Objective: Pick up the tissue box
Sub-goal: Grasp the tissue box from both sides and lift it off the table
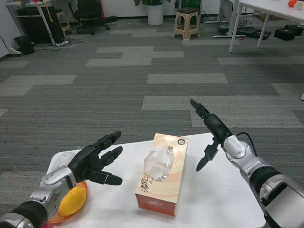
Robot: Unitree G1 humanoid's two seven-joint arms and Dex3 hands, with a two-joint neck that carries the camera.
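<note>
**Tissue box between two open robot hands, untouched**

Tissue box (162, 173) lies flat on the white surface (218, 199) in the lower centre of the frame, an orange-and-cream carton with a tuft of clear wrap and tissue standing out of its top slot. Its long axis runs from the near edge of the surface away toward the far edge, leaning slightly to the right of the frame as it goes, so its two long side walls face left and right, one toward each arm.

To the left of the frame, the left robot hand (95, 161) hovers at about the height of the box's far half, fingers spread and stretched toward the carton's left wall, holding nothing; a clear gap separates its fingertips from the box. To the right, the right robot hand (211, 137) is raised above the surface near the box's far right corner, fingers also apart and empty, one pointing up and away and another hanging downward. It is likewise apart from the carton.

Neither is plainly nearer; the left looks lower and better lined up with a side wall. A squeeze across the short axis, one palm on each long wall, looks like the natural grasp.

An orange dish (80, 202) with a yellow fruit-like object (71, 202) sits at lower left, under the left forearm.
</note>
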